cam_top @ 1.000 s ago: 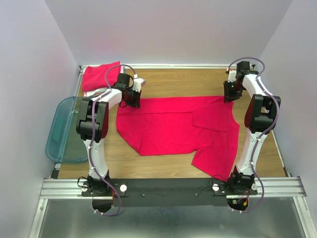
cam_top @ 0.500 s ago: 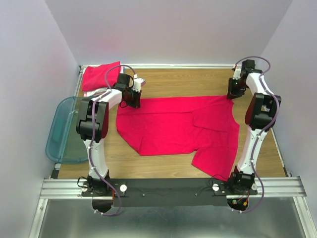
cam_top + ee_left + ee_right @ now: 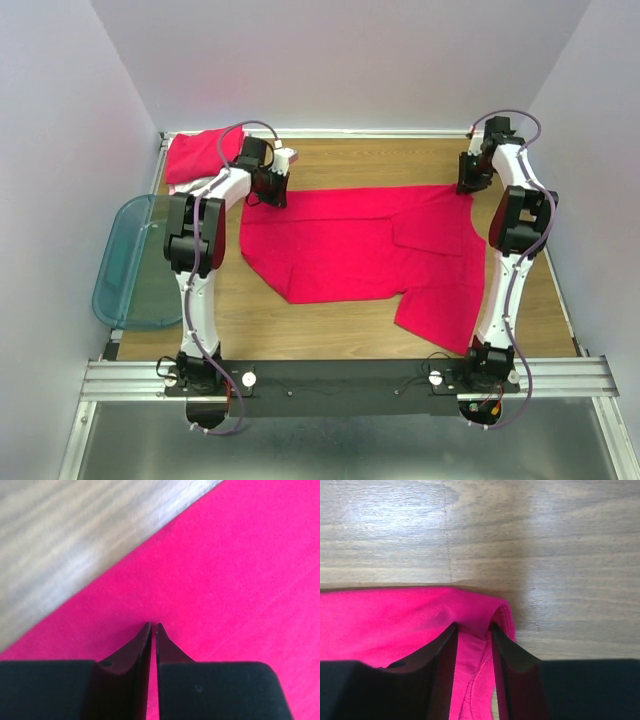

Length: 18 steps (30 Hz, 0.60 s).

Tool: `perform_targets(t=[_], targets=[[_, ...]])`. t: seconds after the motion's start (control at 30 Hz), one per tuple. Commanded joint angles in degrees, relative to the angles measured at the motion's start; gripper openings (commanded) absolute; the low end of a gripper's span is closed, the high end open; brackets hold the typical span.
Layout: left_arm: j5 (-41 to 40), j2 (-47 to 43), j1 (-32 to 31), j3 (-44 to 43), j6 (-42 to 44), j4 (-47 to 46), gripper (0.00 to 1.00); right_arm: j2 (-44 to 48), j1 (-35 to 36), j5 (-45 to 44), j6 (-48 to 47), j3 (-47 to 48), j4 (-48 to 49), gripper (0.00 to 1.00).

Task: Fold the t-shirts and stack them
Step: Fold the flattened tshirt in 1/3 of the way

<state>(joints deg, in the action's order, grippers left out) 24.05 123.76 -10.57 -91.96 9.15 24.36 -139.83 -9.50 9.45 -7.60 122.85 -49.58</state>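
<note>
Quick status. The one red-pink t-shirt (image 3: 370,245) being worked on is lying flat across the middle of the table (image 3: 350,165), spread wide left to right. Its long back edge faces the table's far side. One lobe, prob a sleeve or the bottom end, reaches down toward the table's near edge on the right half. There's a faint rectangular fold line right of center.

Left gripper (image 3: 270,195) is down at the shirt's back-left corner. In the wrist cam its fingers (image 3: 142,650) are closed to a hairline slit with the tips right on the pink cloth, just inside the shirt's edge with bare wood beyond it. Looks like a thin pinch of fabric, but the nipped bit itself isn't really visible tbh.

Right gripper (image 3: 467,183) is at the shirt's back-right corner. This one's clear in its wrist cam: the jaws are only part closed, with a band of hem running between the fingers (image 3: 442,655). The cloth edge humps up over the tips, so it def has the shirt.

Other stuff: the stack (image 3: 200,155) of folded shirts sits in the table's back-left corner, red-pink on top with a pale layer poking out under it on the near side. It's just left of the left arm and not touching the spread shirt. The teal bin (image 3: 125,265) hangs off the table's left edge, well apart from the shirt.
</note>
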Motion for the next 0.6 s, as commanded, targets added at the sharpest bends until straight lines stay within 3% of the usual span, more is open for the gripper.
perform_targets(t=[0.0, 0.07, 0.17, 0.2, 0.23, 0.37, 0.57], targets=[[5.11, -1.23, 0.37, -6.46, 7.7, 7.18, 0.2, 4.27, -0.26, 3.19, -3.81, -1.54, -2.0, 0.52], [6.35, -2.91, 0.37, -7.61, 10.35, 8.59, 0.23, 8.13, -0.26, 4.95, -5.66, -2.6, -2.53, 0.56], [11.17, -7.65, 0.28, -6.4, 16.41, 11.4, 0.32, 16.74, -0.26, 6.98, -10.22, -8.04, -3.93, 0.75], [12.41, -10.27, 0.37, -5.52, 19.91, 12.19, 0.37, 18.78, -0.26, 7.42, -12.94, -8.93, -4.38, 0.77], [13.55, -11.6, 0.2, -4.55, 19.94, 13.25, 0.43, 20.37, -0.26, 7.94, -12.97, -9.9, -5.08, 0.78], [14.89, -18.37, -1.21, 3.52, 27.76, 16.6, 0.44, 27.32, -0.17, 10.4, -24.9, -13.68, -15.85, 0.78], [5.41, -28.57, -8.66, 19.35, 30.23, 13.8, 0.43, 38.38, 0.0, 8.92, -34.75, -30.24, -25.2, 0.75]])
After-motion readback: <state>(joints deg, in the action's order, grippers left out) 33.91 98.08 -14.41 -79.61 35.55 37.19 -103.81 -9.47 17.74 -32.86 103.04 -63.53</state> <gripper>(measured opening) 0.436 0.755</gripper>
